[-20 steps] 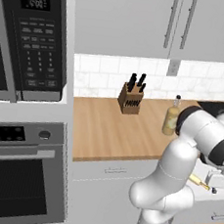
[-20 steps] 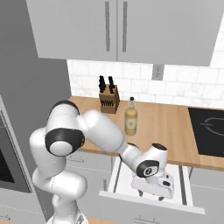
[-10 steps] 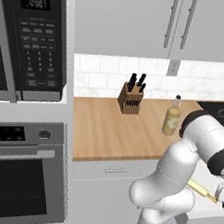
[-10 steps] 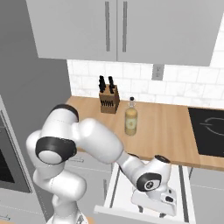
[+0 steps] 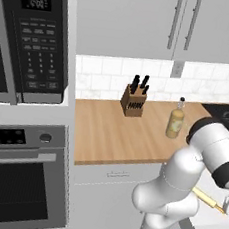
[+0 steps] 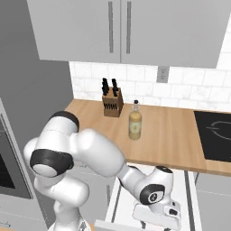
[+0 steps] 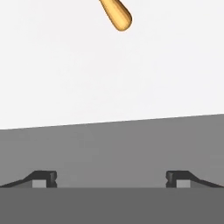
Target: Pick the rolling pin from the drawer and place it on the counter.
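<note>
Left to right: knife block [image 5: 134, 99], amber bottle [image 5: 175, 121], then the arm bent low over the open drawer [image 6: 189, 189] below the counter [image 5: 114, 131].

The rolling pin [image 5: 208, 199] lies on the drawer's pale floor, untouched. In the hand view only its rounded handle end [image 7: 116, 15] enters at the top edge, well apart from the fingertips [image 7: 43, 178], which stand spread with nothing between them — jaws released.

The step in hand appears to be pulling the drawer further open. To grasp the pin well afterwards, the gripper [image 7: 111, 179] should likely advance until the pin's thicker middle sits between the fingers, jaws set across its axis, before closing.

The left base view shows the pin lying at a slant; the right base view shows the hand [image 6: 158, 212] deep in the drawer.
</note>
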{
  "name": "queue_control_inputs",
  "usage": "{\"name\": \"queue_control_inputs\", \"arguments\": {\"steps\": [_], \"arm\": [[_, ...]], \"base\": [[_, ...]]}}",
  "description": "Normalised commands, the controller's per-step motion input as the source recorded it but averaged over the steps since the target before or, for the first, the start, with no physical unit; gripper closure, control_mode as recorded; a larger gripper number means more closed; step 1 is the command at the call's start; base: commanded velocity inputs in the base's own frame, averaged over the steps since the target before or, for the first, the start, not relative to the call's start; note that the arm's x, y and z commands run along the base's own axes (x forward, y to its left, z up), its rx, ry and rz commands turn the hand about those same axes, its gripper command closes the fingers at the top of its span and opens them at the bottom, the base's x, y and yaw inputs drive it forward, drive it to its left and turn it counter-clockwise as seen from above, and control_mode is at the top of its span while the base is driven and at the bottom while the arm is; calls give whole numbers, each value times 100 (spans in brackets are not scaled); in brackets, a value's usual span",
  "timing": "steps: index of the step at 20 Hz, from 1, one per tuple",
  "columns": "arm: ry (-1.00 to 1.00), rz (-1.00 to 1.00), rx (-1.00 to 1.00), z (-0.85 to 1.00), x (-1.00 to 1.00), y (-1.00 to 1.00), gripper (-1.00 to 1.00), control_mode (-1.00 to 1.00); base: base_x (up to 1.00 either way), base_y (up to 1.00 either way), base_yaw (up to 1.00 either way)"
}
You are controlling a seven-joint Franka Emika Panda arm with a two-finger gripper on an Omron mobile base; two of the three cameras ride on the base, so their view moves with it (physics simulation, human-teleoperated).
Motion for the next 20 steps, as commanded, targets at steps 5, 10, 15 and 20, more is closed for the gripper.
{"name": "queue_control_inputs", "arguments": {"steps": [5, 10, 15, 20], "arm": [[-1, 1, 0, 0, -65, 0, -100, -100], [-1, 1, 0, 15, -53, 1, -100, -100], [0, 8, 3, 56, 44, 0, -100, -100], [2, 19, 2, 20, 70, 13, -100, -100]], "base": [[0, 0, 0], [0, 0, 0], [0, 0, 0], [0, 0, 0]]}}
